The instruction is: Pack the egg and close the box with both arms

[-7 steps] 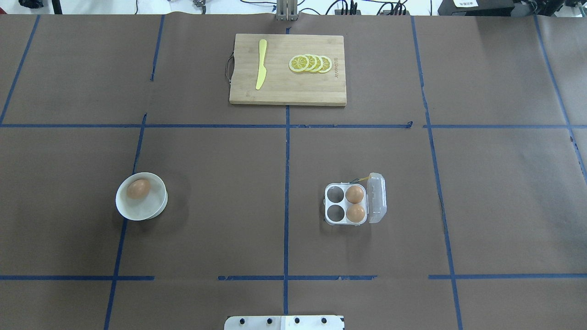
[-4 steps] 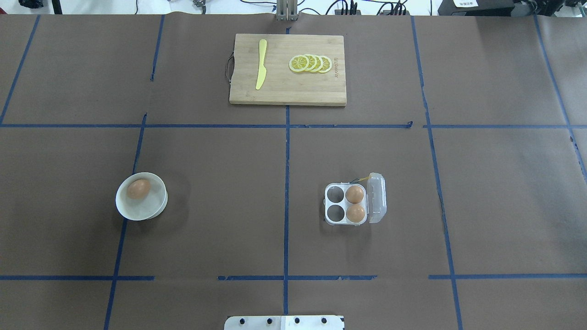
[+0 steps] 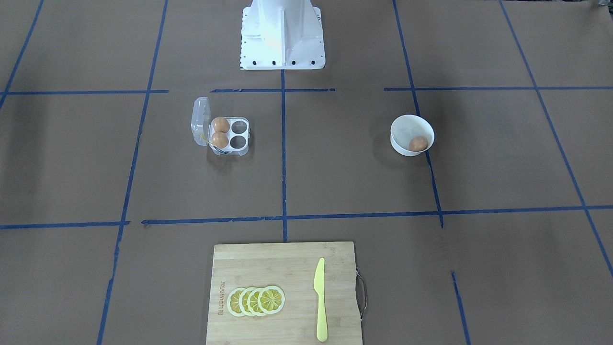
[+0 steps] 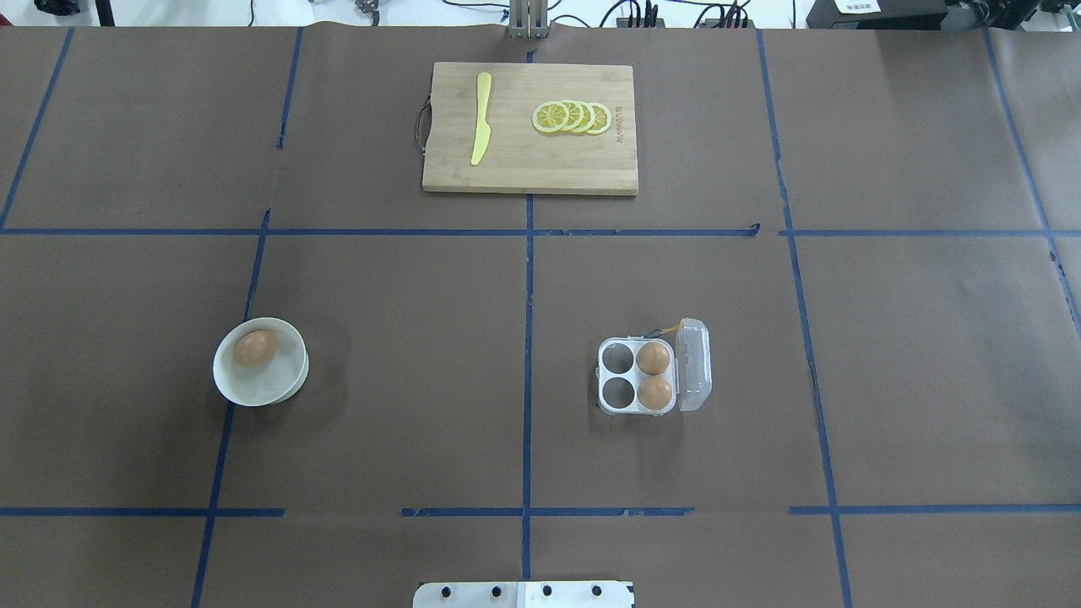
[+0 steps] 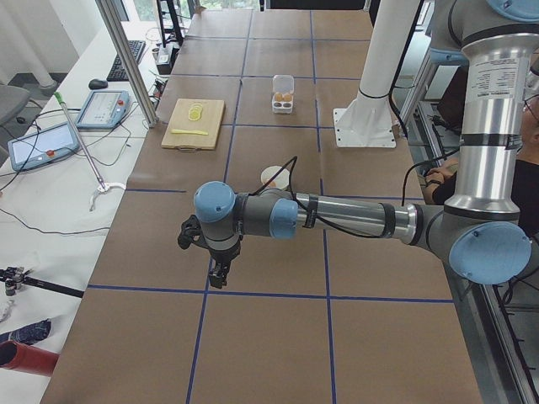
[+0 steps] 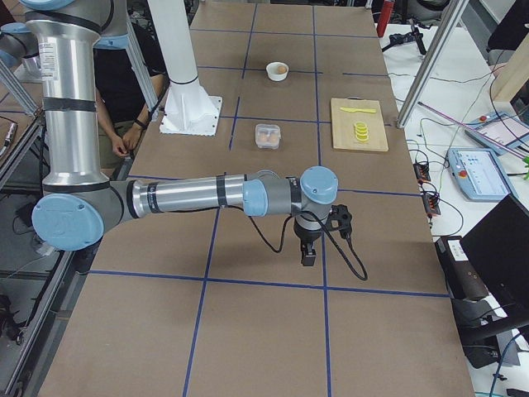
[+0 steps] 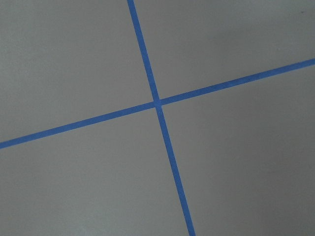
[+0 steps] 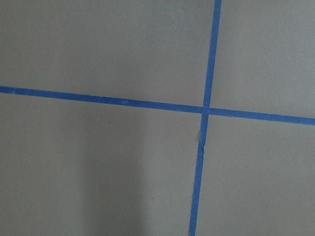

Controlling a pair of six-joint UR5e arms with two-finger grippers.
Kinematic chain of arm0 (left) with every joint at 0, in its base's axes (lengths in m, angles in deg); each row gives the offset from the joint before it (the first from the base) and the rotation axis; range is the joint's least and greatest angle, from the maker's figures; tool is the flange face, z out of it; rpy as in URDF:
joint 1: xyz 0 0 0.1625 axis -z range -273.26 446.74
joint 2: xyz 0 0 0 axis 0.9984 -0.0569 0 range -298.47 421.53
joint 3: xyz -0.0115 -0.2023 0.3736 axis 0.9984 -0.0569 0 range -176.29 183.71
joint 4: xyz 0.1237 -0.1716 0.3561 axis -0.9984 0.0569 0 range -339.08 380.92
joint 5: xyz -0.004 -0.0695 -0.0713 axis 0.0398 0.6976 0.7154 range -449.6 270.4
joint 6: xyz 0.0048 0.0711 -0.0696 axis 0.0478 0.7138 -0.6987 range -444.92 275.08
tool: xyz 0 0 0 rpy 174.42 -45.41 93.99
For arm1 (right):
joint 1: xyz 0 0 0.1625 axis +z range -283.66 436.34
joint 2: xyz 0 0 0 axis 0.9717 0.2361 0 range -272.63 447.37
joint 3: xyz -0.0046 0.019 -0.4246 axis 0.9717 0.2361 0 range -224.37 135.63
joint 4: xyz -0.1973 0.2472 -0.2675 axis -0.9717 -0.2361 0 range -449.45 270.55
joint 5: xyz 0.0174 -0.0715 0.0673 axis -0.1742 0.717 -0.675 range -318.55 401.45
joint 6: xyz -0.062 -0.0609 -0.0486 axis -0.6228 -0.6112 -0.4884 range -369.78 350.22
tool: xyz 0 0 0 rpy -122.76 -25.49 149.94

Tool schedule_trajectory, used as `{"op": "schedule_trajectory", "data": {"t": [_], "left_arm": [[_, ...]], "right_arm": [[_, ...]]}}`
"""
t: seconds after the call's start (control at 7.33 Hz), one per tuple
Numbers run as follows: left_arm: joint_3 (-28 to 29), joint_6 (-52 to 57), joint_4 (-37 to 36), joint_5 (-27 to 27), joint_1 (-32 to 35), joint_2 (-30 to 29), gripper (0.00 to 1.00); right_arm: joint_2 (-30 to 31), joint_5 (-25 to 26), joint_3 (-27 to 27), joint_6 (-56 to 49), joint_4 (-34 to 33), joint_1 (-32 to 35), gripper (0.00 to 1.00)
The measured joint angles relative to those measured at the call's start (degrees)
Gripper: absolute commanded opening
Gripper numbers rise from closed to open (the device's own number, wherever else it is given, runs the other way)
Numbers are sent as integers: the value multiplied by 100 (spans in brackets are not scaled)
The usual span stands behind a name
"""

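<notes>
The egg [image 4: 254, 348] lies in a round white bowl [image 4: 272, 385] on the robot's left side of the table; it also shows in the front view [image 3: 418, 143]. The box [image 4: 635, 377] stands open right of centre, its clear lid [image 4: 694, 365] folded out to the right. Two brown eggs [image 4: 653, 358] fill its right holes and the two left holes are empty. My left gripper [image 5: 217, 273] shows only in the exterior left view, far from the bowl. My right gripper [image 6: 307, 255] shows clearly only in the exterior right view, far from the box. I cannot tell whether either is open or shut.
A wooden cutting board [image 4: 530, 173] lies at the far middle with a yellow knife [image 4: 481, 118] and lemon slices [image 4: 573, 116]. The white pedestal [image 3: 281, 33] stands at the robot's edge. Both wrist views show only brown paper with blue tape lines.
</notes>
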State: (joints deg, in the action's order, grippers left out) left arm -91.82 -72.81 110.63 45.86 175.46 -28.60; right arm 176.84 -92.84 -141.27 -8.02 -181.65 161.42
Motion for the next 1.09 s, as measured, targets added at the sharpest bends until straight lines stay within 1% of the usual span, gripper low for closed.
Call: {"op": "schedule_trajectory", "data": {"t": [0.27, 0.41, 0.68, 0.82, 1.09], "left_arm": [[-40, 0, 685, 185, -71, 37, 100], [-63, -11, 1060, 350, -216, 78, 100], [-119, -109, 1823, 698, -731, 105, 100], [-223, -269, 2174, 735, -993, 107, 100], [-532, -514, 2520, 654, -1377, 164, 100]], "right_arm": [[-13, -20, -12, 5, 4, -26, 100], [-25, -52, -13, 6, 4, -58, 100], [-43, -83, -25, -7, 11, -106, 100], [-53, -98, -26, -11, 39, -110, 100], [27, -153, 17, -4, 477, -117, 100]]}}
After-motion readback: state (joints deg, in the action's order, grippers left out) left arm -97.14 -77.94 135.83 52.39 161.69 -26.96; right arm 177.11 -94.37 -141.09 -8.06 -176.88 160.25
